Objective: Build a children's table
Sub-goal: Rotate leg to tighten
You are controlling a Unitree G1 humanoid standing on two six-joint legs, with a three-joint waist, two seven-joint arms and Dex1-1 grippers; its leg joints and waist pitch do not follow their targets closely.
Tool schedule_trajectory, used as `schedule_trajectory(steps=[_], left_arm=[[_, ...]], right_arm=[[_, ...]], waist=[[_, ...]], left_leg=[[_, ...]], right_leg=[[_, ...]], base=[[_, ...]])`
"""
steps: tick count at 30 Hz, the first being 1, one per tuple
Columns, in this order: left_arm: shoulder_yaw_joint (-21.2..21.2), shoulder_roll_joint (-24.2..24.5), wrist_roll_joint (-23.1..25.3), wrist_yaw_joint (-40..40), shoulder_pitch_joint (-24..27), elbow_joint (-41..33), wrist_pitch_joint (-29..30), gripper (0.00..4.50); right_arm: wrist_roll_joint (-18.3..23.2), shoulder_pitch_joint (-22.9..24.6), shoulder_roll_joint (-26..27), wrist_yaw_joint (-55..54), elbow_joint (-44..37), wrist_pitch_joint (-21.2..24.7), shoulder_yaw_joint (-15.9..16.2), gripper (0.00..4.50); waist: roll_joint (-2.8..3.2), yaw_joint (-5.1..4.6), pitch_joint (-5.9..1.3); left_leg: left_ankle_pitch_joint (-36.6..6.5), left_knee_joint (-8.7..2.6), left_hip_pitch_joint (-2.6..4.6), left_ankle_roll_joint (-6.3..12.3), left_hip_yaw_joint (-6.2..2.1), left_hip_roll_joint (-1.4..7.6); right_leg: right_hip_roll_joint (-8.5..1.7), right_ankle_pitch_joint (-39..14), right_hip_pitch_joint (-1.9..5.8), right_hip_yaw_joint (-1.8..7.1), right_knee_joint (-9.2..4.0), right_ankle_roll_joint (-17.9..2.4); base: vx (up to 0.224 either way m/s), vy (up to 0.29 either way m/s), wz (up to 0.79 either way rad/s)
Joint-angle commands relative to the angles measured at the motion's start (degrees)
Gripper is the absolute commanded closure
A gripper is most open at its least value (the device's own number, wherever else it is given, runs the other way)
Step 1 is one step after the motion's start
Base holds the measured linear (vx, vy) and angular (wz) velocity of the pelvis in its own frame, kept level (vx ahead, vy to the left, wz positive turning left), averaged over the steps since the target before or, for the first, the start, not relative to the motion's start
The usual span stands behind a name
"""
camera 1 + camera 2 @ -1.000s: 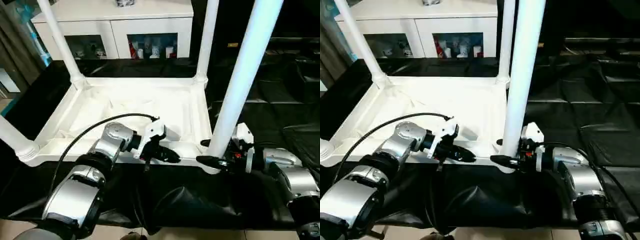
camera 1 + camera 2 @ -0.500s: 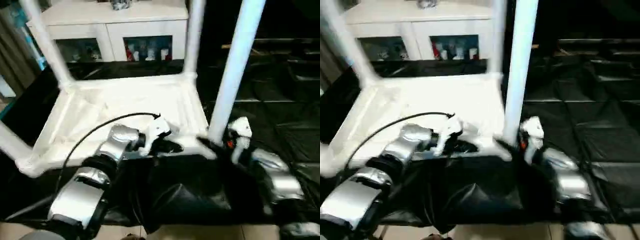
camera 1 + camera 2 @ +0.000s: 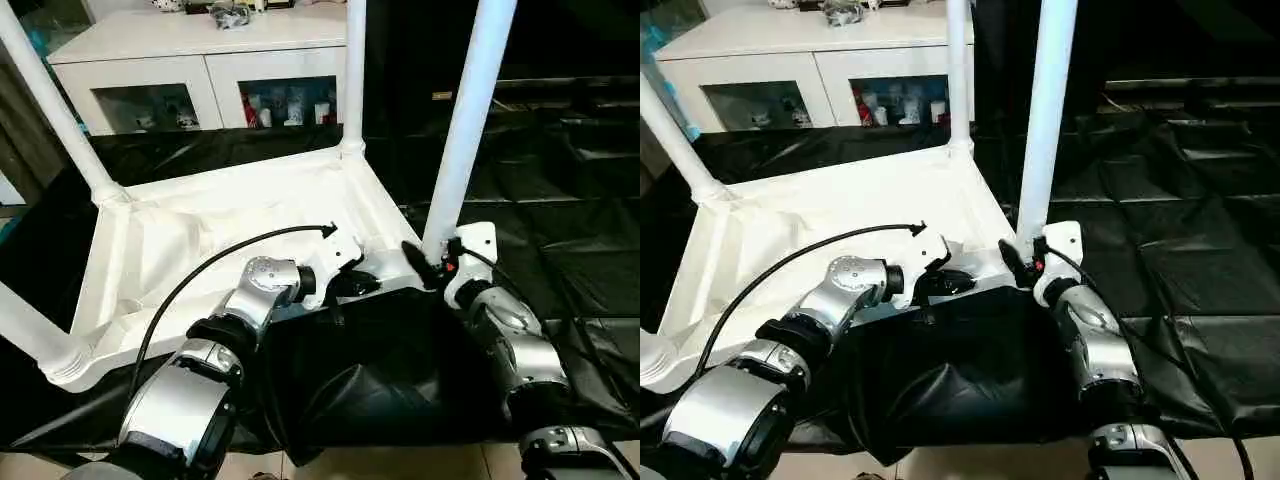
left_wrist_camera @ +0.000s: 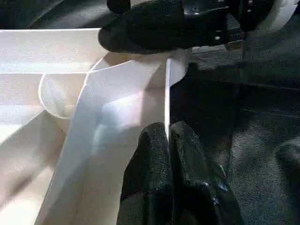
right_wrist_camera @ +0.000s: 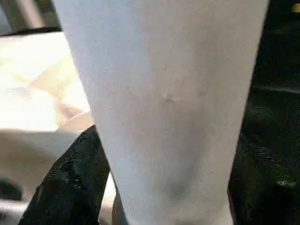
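My left claw [image 4: 168,140] pinches the kids' table [image 3: 200,230] rim; right claw [image 3: 425,268] clamps 1 leg [image 3: 465,130].

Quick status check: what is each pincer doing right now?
Left pincer: shut on the table top's rim.
Right pincer: shut around the near-right leg, at its base.

Head pair looking down over both forearms at the white table [image 3: 200,240]; wrist views pressed close to its rim and leg [image 5: 164,108].
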Motion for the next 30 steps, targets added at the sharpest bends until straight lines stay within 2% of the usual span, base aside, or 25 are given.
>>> schedule_trajectory(steps=[1,3,5,6,8,9,10,12,13,14,19,23,27,30], left_arm=[[-1.1,-1.7,-2.2,-5.4,-1.5,-1.4,-2.1,4.50],[-1.1,-1.4,-2.2,-6.1,-1.5,-1.4,-2.1,4.50],[-1.6,0.8,-2.0,-10.9,-1.3,-1.6,-2.4,4.50],[-1.6,0.8,-2.0,-10.9,-1.3,-1.6,-2.4,4.50],[-1.4,3.3,-2.7,-16.5,-1.2,-1.9,-2.2,4.50],[-1.4,3.3,-2.7,-16.5,-1.2,-1.9,-2.2,4.50],[-1.3,4.8,-3.3,-20.5,-1.1,-2.3,-1.2,4.50],[-1.5,5.8,-3.6,-23.2,-0.8,-2.7,-0.9,4.50],[-1.5,6.3,-3.7,-24.1,-0.7,-2.8,-0.7,4.50],[-1.5,6.6,-3.8,-24.6,-0.6,-2.8,-0.6,4.50],[-1.3,8.1,-4.4,-28.4,0.0,-3.4,0.4,4.50],[-1.2,8.1,-4.7,-28.8,0.2,-3.8,0.7,4.50],[-1.0,7.6,-4.6,-26.7,0.5,-3.9,0.1,4.50],[-0.4,6.8,-3.8,-21.2,0.2,-3.4,-0.6,4.50]], right_arm=[[1.7,1.7,0.3,14.0,-3.0,2.3,8.5,0.98],[2.0,1.8,-0.3,15.2,-3.4,2.4,8.7,0.98],[3.6,3.0,-4.5,22.6,-6.4,3.5,9.8,0.98],[3.6,3.0,-4.5,22.6,-6.4,3.5,9.8,0.98],[5.8,4.6,-8.8,31.3,-10.1,5.3,10.5,0.98],[5.8,4.6,-8.8,31.3,-10.1,5.3,10.5,0.98],[6.6,5.6,-11.3,35.9,-11.8,6.4,10.8,0.98],[6.9,6.0,-12.7,38.0,-12.4,7.1,10.8,0.98],[7.1,6.2,-13.3,38.9,-12.7,7.5,10.8,0.98],[7.3,6.3,-13.8,39.6,-13.0,7.7,10.7,0.98],[8.8,5.9,-15.4,42.0,-13.6,9.9,10.2,1.29],[9.3,6.2,-15.5,43.4,-14.4,11.3,10.4,1.71],[9.2,7.1,-14.8,42.5,-14.8,11.3,10.7,1.85],[8.0,7.4,-13.1,38.2,-13.9,9.9,10.1,1.88]], waist=[[-1.30,0.14,-2.94],[-1.35,0.43,-3.04],[-1.63,0.77,-3.13],[-1.52,0.94,-3.17],[-1.72,1.30,-3.43],[-1.68,1.49,-3.42],[-1.54,1.54,-3.45],[-1.54,1.70,-3.70],[-1.54,1.73,-3.75],[-1.64,1.81,-3.65],[-1.90,2.60,-3.38],[-2.14,2.90,-3.42],[-2.27,2.95,-3.40],[-2.21,2.97,-3.38]], left_leg=[[-22.0,-5.42,1.52,1.80,-2.10,3.22],[-20.0,-5.23,1.21,2.74,-1.99,3.24],[-17.2,-4.84,1.00,4.74,-1.88,3.24],[-16.5,-4.75,1.01,5.05,-1.85,3.33],[-13.9,-4.40,0.97,6.02,-1.76,3.36],[-13.5,-4.35,1.10,6.40,-1.75,3.42],[-12.6,-4.27,0.97,7.06,-1.74,3.47],[-10.8,-3.99,1.08,7.91,-1.69,3.60],[-9.8,-3.85,0.91,8.47,-1.69,3.51],[-10.1,-3.87,0.95,8.65,-1.62,3.56],[-12.2,-4.20,1.33,6.70,-1.56,3.76],[-10.9,-4.09,1.25,6.61,-1.55,3.73],[-10.3,-3.96,1.13,6.87,-1.55,3.62],[-10.7,-4.00,1.17,6.55,-1.59,3.63]], right_leg=[[-1.61,-18.3,1.32,0.89,-4.38,-10.7],[-1.66,-16.3,1.68,0.86,-4.11,-11.1],[-1.78,-14.3,1.90,0.89,-3.84,-11.8],[-1.83,-13.8,1.86,0.92,-3.74,-12.0],[-1.88,-11.3,1.99,0.86,-3.37,-13.0],[-1.82,-10.5,1.93,0.88,-3.30,-13.4],[-1.77,-8.7,1.95,0.85,-2.99,-14.2],[-1.72,-5.4,1.84,0.79,-2.56,-15.2],[-1.66,-3.8,1.91,0.69,-2.28,-15.9],[-1.69,-3.8,1.82,0.70,-2.27,-16.2],[-1.76,-7.8,1.67,0.91,-2.60,-15.9],[-1.88,-6.5,1.77,0.99,-2.37,-16.0],[-1.95,-7.0,1.81,0.97,-2.41,-15.7],[-1.89,-8.2,1.72,0.94,-2.51,-15.3]], base=[[0.000,0.000,0.00],[0.000,0.000,0.00],[0.000,0.000,0.00],[0.000,0.000,0.00],[0.000,0.000,0.00],[0.000,0.000,0.00],[0.000,0.000,0.00],[0.000,0.000,0.00],[0.000,0.000,0.00],[0.000,0.000,0.00],[0.000,0.000,0.00],[0.000,0.000,0.00],[0.000,0.000,0.00],[0.000,0.000,0.00]])
